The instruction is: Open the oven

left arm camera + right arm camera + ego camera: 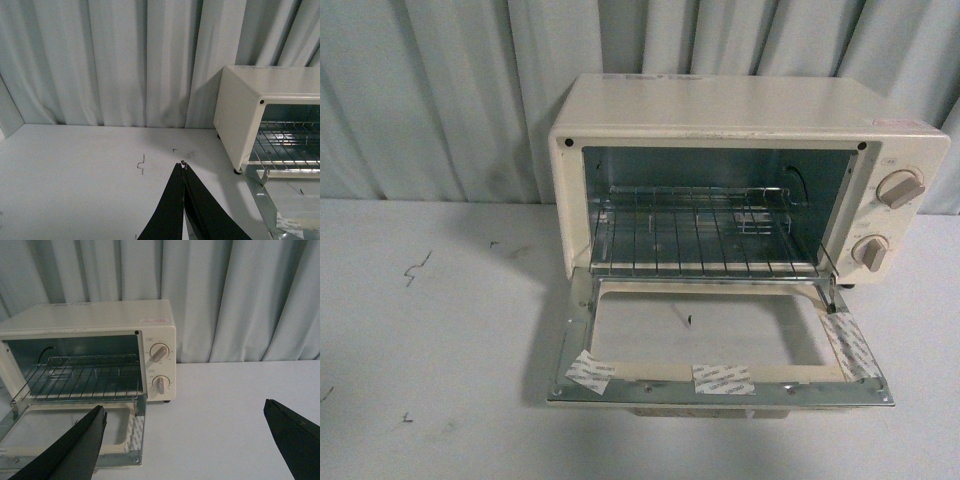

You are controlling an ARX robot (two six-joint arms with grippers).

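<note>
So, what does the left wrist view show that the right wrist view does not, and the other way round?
Only the left wrist view shows the left hand, its fingers closed together, some small dark marks on the table, and the oven's plain side wall.

Only the right wrist view shows the right hand, its fingers wide apart, and the two beige knobs.

Both show the oven with its door folded down, the wire rack inside, the white table and the curtain behind.

A white table carried the oven, whose opened door lay flat just above it; small dark marks dotted its surface.
</note>
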